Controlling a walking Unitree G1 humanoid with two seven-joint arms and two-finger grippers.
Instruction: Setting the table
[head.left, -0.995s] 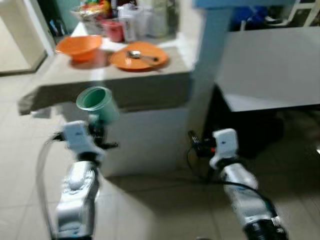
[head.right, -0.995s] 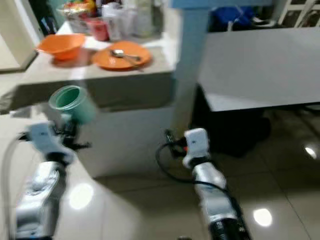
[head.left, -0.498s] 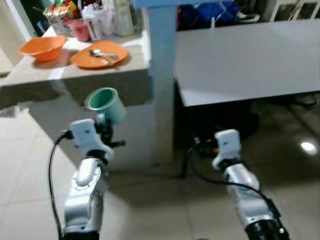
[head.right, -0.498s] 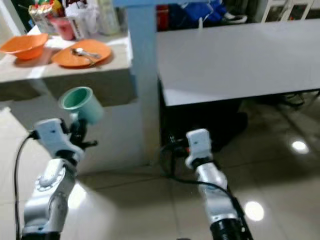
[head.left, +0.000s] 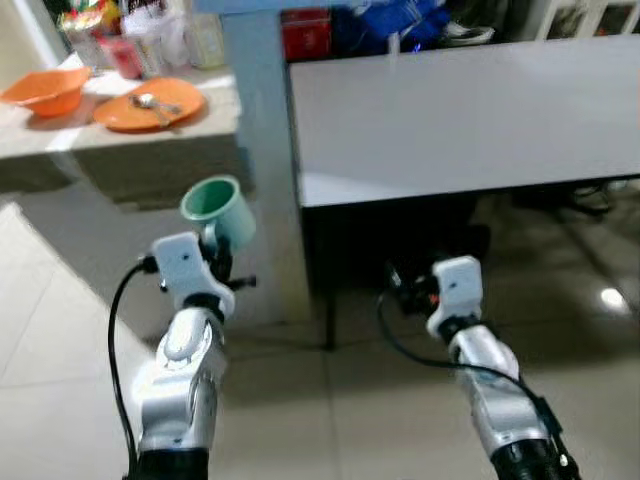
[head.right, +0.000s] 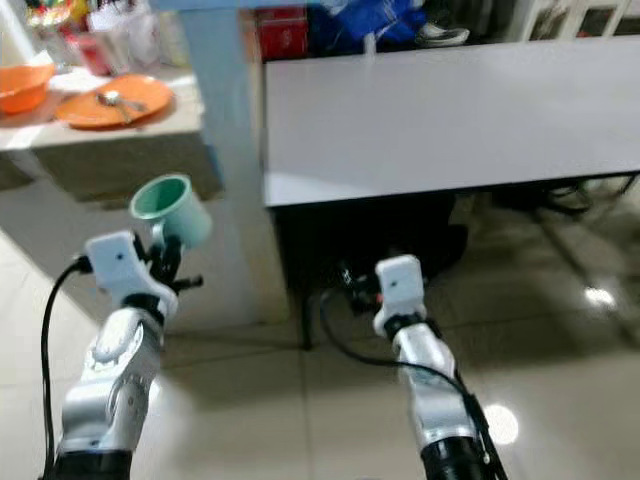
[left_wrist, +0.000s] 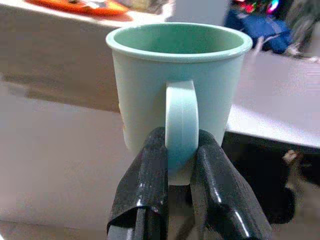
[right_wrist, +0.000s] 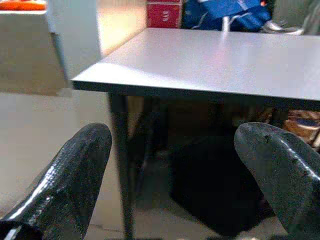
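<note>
Eye views: left gripper (head.left: 222, 258) carries the mug (head.left: 218, 208) at chest height, mouth tilted toward the camera, in front of the blue pillar (head.left: 258, 150). The grey counter (head.left: 470, 110) lies ahead and to the right, bare on top. My read of the step: bring the mug over and set it down there. To do it well, raise the mug above the counter edge before reaching in, swing clear of the pillar, level the mug so its base lands flat, and let go only once it sits. A side counter (head.left: 90, 140) on the left holds an orange plate (head.left: 148, 103) with a spoon (head.left: 150, 101) and an orange bowl (head.left: 40, 90). Right gripper (head.right: 352, 285) hangs low in front of the dark space under the grey counter, holding nothing.

Left wrist view: jaws are clamped on the mug's handle (left_wrist: 181, 125), one finger (left_wrist: 145, 185) on each side, pinching low on the loop. Mug body sits just beyond the fingertips, upright here, rim up. A thin pinch, so the mug could swivel; move slowly.

Right wrist view: jaws stand wide apart, empty, pointing at the grey counter's near corner and leg (right_wrist: 120, 150).
</note>
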